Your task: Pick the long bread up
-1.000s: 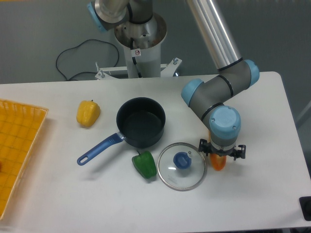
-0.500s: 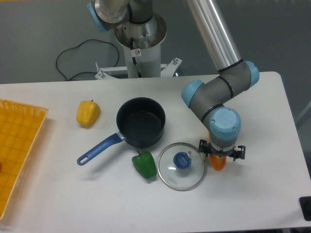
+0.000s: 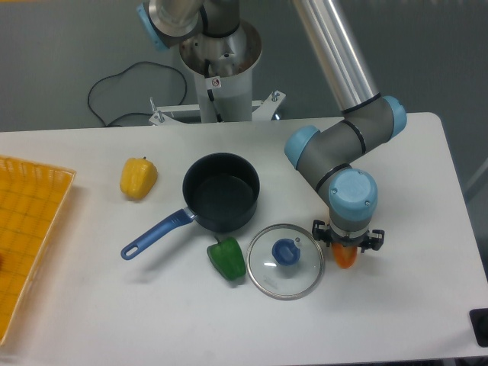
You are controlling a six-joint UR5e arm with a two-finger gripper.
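The long bread (image 3: 345, 258) lies on the white table, right of the glass lid. Only its glossy orange end shows, poking out below the arm's wrist. My gripper (image 3: 345, 245) points straight down over it. Black finger parts (image 3: 319, 231) stick out on both sides of the blue wrist cap, with the bread between them. The fingertips are hidden under the wrist, so I cannot see whether they press on the bread.
A glass lid with a blue knob (image 3: 286, 260) lies just left of the gripper. A green pepper (image 3: 227, 258), a dark pan with a blue handle (image 3: 221, 191), a yellow bell pepper (image 3: 138, 177) and an orange tray (image 3: 27, 236) are further left.
The black finger parts have drawn slightly inward and less of the bread's orange end shows. Nothing else has moved.
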